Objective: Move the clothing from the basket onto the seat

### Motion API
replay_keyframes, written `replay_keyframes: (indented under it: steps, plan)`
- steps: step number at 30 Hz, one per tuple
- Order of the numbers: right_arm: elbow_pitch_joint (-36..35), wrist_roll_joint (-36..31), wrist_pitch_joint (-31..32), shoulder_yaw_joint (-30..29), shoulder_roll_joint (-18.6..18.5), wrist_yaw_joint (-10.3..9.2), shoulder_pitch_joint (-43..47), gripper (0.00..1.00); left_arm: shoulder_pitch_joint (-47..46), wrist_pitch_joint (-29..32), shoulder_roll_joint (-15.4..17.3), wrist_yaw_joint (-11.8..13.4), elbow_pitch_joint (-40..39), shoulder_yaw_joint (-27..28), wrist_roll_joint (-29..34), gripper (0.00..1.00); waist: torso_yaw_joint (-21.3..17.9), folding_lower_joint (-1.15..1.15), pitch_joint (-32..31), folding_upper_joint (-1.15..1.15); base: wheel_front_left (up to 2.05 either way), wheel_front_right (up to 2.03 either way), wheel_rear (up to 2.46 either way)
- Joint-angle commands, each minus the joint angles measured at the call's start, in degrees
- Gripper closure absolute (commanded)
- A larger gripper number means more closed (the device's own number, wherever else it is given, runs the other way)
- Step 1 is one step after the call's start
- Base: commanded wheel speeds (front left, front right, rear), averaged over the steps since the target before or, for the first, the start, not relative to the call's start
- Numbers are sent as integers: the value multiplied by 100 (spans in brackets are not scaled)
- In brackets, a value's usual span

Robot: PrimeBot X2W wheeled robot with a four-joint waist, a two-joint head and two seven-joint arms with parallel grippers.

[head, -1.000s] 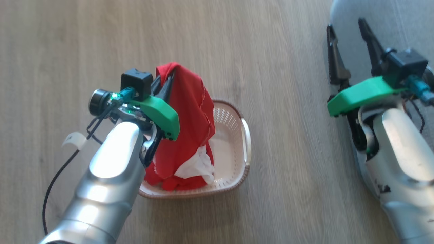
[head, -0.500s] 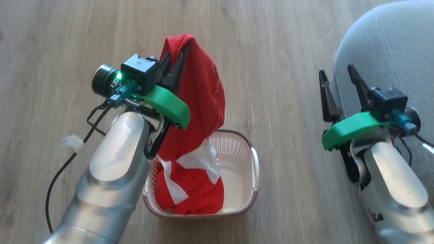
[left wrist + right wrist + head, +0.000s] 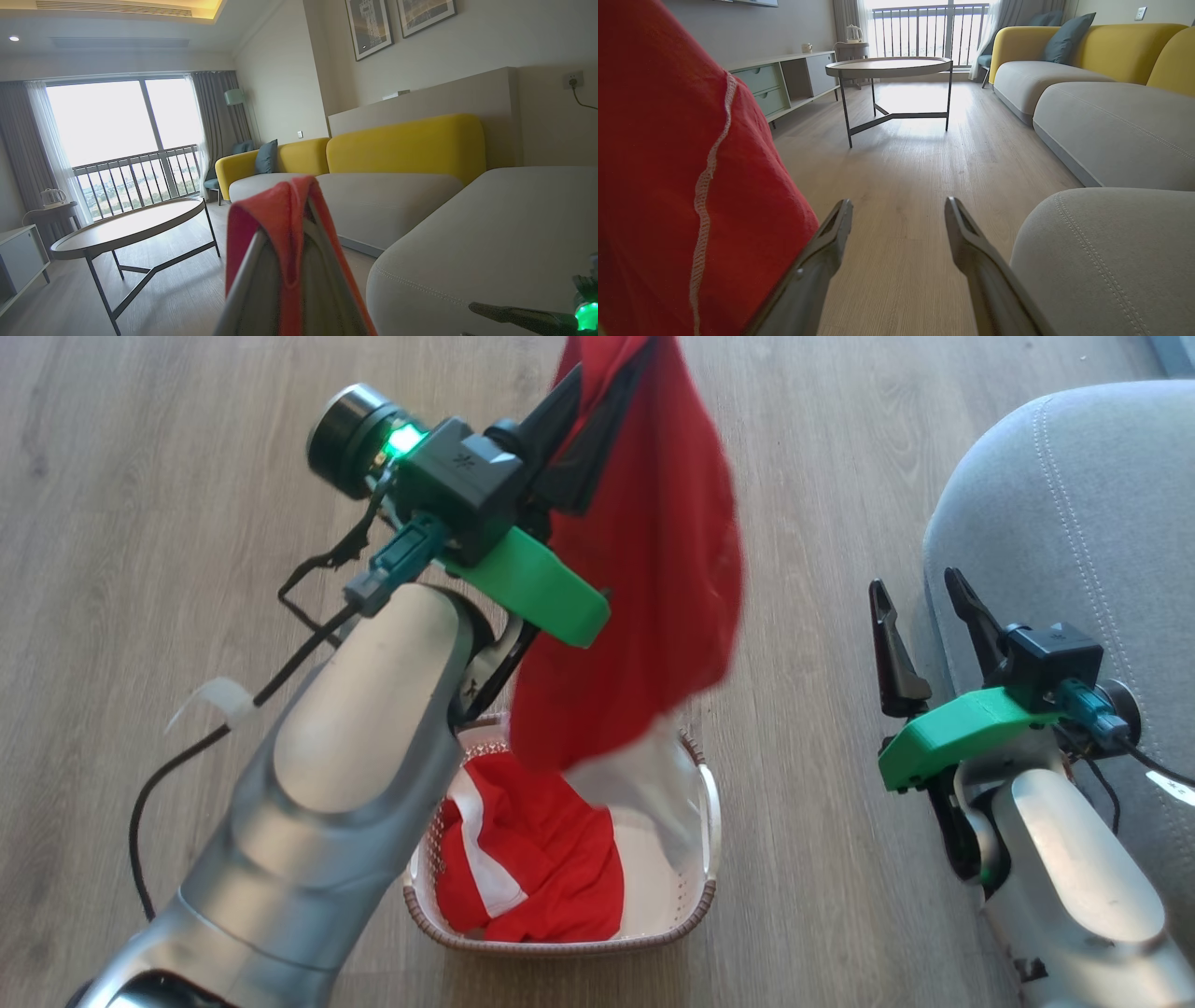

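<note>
Pale wood-look plank floor point(image 3: 140, 476) runs all around, and the cream perforated plastic basket with the brown braided rim point(image 3: 707, 821) sits on it at about 6 o'clock in the head view. The left gripper point(image 3: 611, 378) is up near 12 o'clock, its two long dark fingers pinched together on the top fold of a bright red fabric garment with a white panel at the hem point(image 3: 644, 569). In the left wrist view the cloth drapes right over both tips, so the grab looks decent. The garment hangs long, and its white bottom bit is blurry over the basket's mouth, so I honestly can't tell if it's clear of the rim. A second red garment with white stripes point(image 3: 551, 868) lies crumpled in the basket bottom. The big grey upholstered seat cushion with pale double stitching point(image 3: 1074, 495) is at 3 o'clock from the basket, well apart from the hanging cloth. The right gripper point(image 3: 915, 583) sits just beside the seat's edge, fingers spread, nothing in them. My take on the carry: get the hem properly above the rim first, or it could drag that light basket along. Then swing toward 3 o'clock slowly so the cloth doesn't pendulum. Watch the right gripper, since those spread fingers sit in the path and look like a perfect snag. Lower well inside the cushion's rounded corner and let the fabric pool before letting go, or it'll probably slide off.
</note>
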Motion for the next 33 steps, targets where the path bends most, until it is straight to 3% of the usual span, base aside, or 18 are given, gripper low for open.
replay_keyframes:
  steps: [1, 12, 20, 24, 33]
  plan:
    - [-159, -21, -27, 50, 32, 40, -32, 0, -360, -23, 87, -35, -247, 138, -28, 100, 8, 1, 9, 0, 0, 0, 0]
    - [-364, 32, -27, 158, 78, 40, -50, 0, -558, -23, 86, -36, -578, -254, -179, 100, 28, 1, -10, 0, 0, 0, 0]
    - [-1769, -11, -27, 372, 125, 40, -152, 0, -507, -23, 86, -36, -644, -421, -230, 100, 64, 1, -3, 0, 0, 0, 0]
    - [-2432, -48, -27, 765, 61, 40, -147, 0, -506, -23, 86, -36, -615, -481, -265, 100, 102, 1, 3, 0, 0, 0, 0]
    - [-761, -126, -27, 1728, -66, 40, -250, 0, -477, -23, 86, -33, -622, -709, -514, 100, 247, 1, -150, 0, 0, 0, 0]
